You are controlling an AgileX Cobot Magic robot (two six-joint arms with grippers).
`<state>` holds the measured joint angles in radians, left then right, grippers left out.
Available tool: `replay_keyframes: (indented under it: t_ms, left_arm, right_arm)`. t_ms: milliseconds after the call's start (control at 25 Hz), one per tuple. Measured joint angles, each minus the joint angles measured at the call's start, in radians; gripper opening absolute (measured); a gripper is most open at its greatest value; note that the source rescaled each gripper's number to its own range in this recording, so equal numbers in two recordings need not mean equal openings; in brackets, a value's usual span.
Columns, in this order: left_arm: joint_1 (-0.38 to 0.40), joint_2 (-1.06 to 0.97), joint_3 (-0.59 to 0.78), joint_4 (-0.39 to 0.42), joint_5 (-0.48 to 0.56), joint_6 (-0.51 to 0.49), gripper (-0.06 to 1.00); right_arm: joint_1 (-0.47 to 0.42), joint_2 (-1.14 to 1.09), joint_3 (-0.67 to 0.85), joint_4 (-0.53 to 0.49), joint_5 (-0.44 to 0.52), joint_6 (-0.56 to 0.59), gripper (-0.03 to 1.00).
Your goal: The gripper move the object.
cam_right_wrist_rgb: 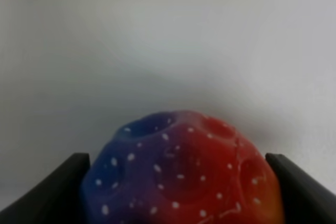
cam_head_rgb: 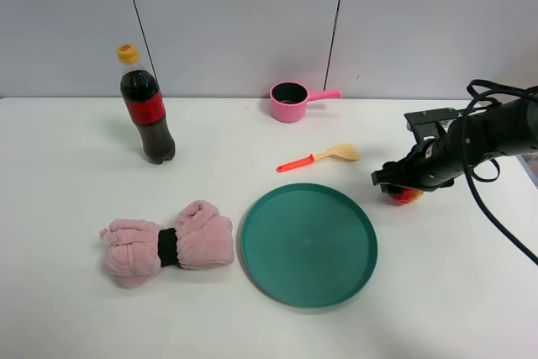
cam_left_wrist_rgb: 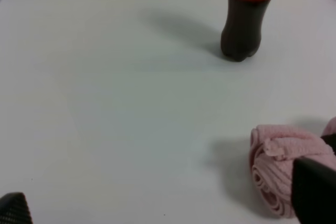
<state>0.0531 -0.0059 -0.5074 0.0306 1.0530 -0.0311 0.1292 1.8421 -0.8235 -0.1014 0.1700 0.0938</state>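
Nestling between fingers [cam_right_wrist_rgb: 55, 195] of the right hand [cam_head_rgb: 402, 188], the ball [cam_right_wrist_rgb: 184, 174] touches both.

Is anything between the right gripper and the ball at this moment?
Nothing visible. The ball already sits between the right gripper's fingers, which appear to press against both its sides.

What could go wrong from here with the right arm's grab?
1. Slip: the ball is round and dimpled, and the right end effector seems to touch it only at its two sides with its fingers, so it may squirt out on lifting.
2. Collision: the green plate lies close beside the ball; a low carry that way could clip its rim and knock the ball loose.
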Motion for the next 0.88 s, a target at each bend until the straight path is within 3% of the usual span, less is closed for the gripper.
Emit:
replay_keyframes:
  t_ms: [160, 200, 280, 360, 400, 640, 880]
  left_arm:
    - [0.000, 0.000, 0.000, 0.000, 0.000, 0.000, 1.00]
    - [0.000, 0.000, 0.000, 0.000, 0.000, 0.000, 1.00]
    - [0.000, 0.000, 0.000, 0.000, 0.000, 0.000, 1.00]
    - [0.000, 0.000, 0.000, 0.000, 0.000, 0.000, 1.00]
    - [0.000, 0.000, 0.000, 0.000, 0.000, 0.000, 1.00]
    - [0.000, 0.000, 0.000, 0.000, 0.000, 0.000, 1.00]
    - [0.000, 0.000, 0.000, 0.000, 0.000, 0.000, 1.00]
  right_arm:
    - [0.000, 0.001, 0.000, -0.001, 0.000, 0.000, 0.03]
    - [0.000, 0.001, 0.000, -0.001, 0.000, 0.000, 0.18]
    - [0.000, -0.001, 0.000, -0.001, -0.010, 0.000, 0.64]
    - [0.000, -0.002, 0.000, 0.000, -0.017, 0.000, 0.86]
    - [0.000, -0.003, 0.000, 0.000, -0.017, 0.001, 0.92]
    - [0.000, -0.009, 0.000, 0.001, -0.006, 0.006, 0.99]
    - [0.000, -0.183, -0.003, 0.001, 0.142, 0.007, 0.99]
